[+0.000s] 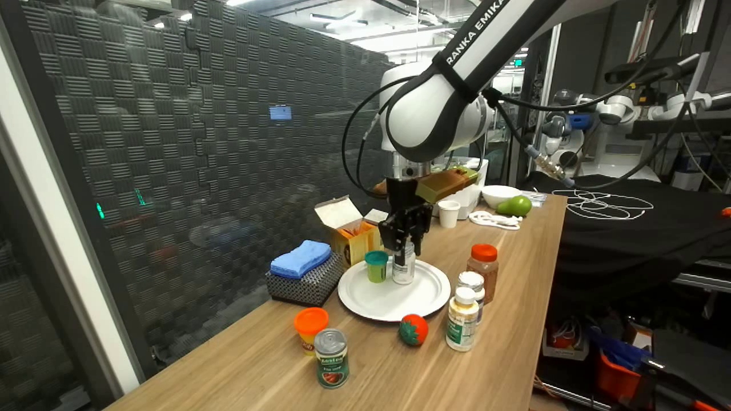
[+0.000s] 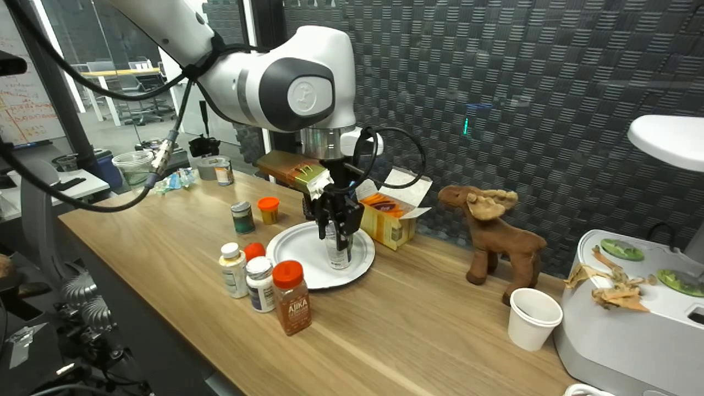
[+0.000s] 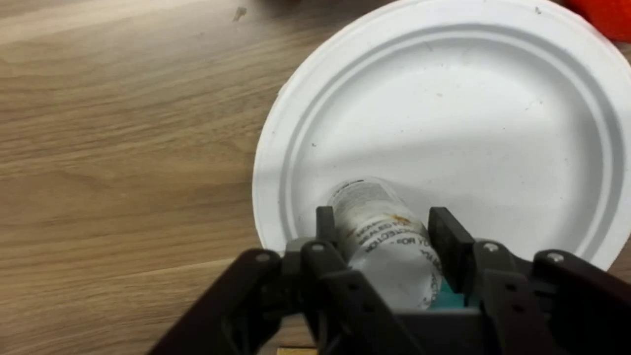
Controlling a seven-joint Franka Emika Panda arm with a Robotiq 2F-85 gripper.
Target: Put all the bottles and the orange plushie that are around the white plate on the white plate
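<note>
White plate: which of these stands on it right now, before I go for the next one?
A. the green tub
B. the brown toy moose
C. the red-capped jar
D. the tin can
A: in an exterior view the green tub stands on the white plate, while the other three stand on the wooden tabletop.

Arm [image 1: 414, 117]: white and black, externally wired.
Upper right of the frame in an exterior view: glossy white, black band [image 1: 476, 32] lettered RANKA EMIKA in white, black strap [image 1: 455, 80] wrapped round. Upper middle in an exterior view: dark-grey cap [image 2: 278, 82] with pale round emblem [image 2: 303, 95], silver collar [image 2: 322, 144] beneath, black cables [image 2: 191, 71] tied together, metallic connector [image 2: 161, 158] at left. Brown block [image 2: 283, 165] with yellow-green end at the wrist, both exterior views. Wrist view, lower edge: black fingers [image 3: 447, 239], jointed, with pale round screw heads [image 3: 555, 257].
</note>
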